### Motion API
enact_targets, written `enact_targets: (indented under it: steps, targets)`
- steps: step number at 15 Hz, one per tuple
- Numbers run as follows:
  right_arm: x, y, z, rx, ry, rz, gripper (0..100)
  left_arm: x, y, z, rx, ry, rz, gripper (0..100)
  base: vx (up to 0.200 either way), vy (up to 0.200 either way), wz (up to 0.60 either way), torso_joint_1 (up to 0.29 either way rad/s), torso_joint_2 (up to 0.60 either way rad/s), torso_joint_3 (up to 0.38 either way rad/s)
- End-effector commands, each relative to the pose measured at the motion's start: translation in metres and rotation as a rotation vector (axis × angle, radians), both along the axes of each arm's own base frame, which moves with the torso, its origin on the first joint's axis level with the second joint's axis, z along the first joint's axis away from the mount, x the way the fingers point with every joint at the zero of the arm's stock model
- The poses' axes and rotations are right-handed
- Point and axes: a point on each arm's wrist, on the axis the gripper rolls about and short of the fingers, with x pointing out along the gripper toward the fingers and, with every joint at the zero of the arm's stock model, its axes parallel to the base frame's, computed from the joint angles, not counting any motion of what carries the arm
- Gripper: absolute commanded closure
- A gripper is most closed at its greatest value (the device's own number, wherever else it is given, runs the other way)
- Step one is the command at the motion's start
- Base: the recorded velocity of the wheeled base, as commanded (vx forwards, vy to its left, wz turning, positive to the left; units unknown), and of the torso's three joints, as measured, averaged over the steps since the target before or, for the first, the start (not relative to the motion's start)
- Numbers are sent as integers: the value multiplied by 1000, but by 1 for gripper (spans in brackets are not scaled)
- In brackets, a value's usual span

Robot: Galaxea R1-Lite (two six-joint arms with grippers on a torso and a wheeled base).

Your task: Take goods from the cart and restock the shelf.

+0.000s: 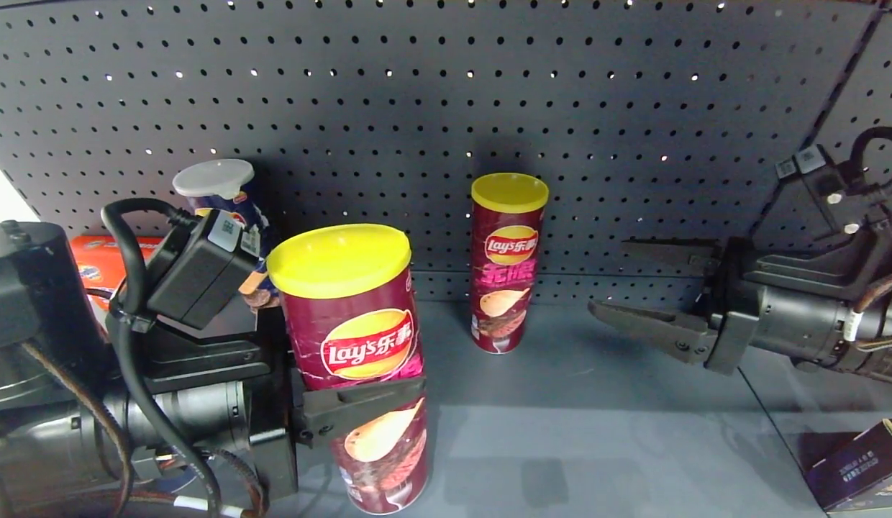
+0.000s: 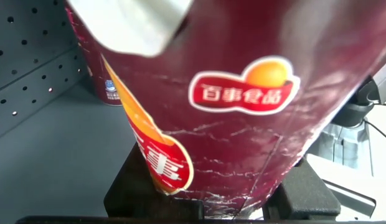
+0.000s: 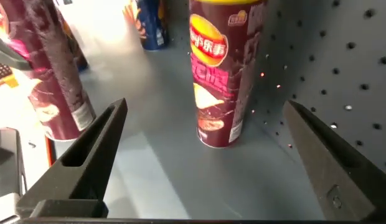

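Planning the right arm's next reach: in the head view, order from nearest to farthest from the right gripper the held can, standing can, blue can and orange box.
From the right gripper:
1. Standing can, by the back wall, just to its left.
2. Held can, front, centre-left.
3. Blue can, back left.
4. Orange box, far left.

Head camera faces shelf (image 1: 604,439); wrist cameras close; rear can (image 1: 505,262) shared.

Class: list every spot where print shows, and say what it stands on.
Held chips can: oval logo, large print.
Standing chips can: same logo, characters beneath.
Blue can: blurred.
Orange box: too small to read.
Dark purple box: too small to read.
Camera sticker: code, unreadable.
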Motion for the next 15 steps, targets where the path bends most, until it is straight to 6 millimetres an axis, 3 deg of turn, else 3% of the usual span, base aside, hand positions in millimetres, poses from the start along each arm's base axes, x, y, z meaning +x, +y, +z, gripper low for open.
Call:
enact_targets:
  steps: [1,9,12,15]
  targets:
    - [14,7,-10,-9,19,13,0,0,0,-1,1,2,1,100,0,0,0,0,0,0]
    - [42,23,-16,-6,-23,53,0,0,0,0,0,0,1,100,0,0,0,0,0,0]
    - [56,31,-35,-58,-7,60,0,0,0,0,-1,-1,1,100,0,0,0,0,0,0]
    - [62,34,-40,-68,0,71,0,0,0,-1,0,0,1,100,0,0,0,0,0,0]
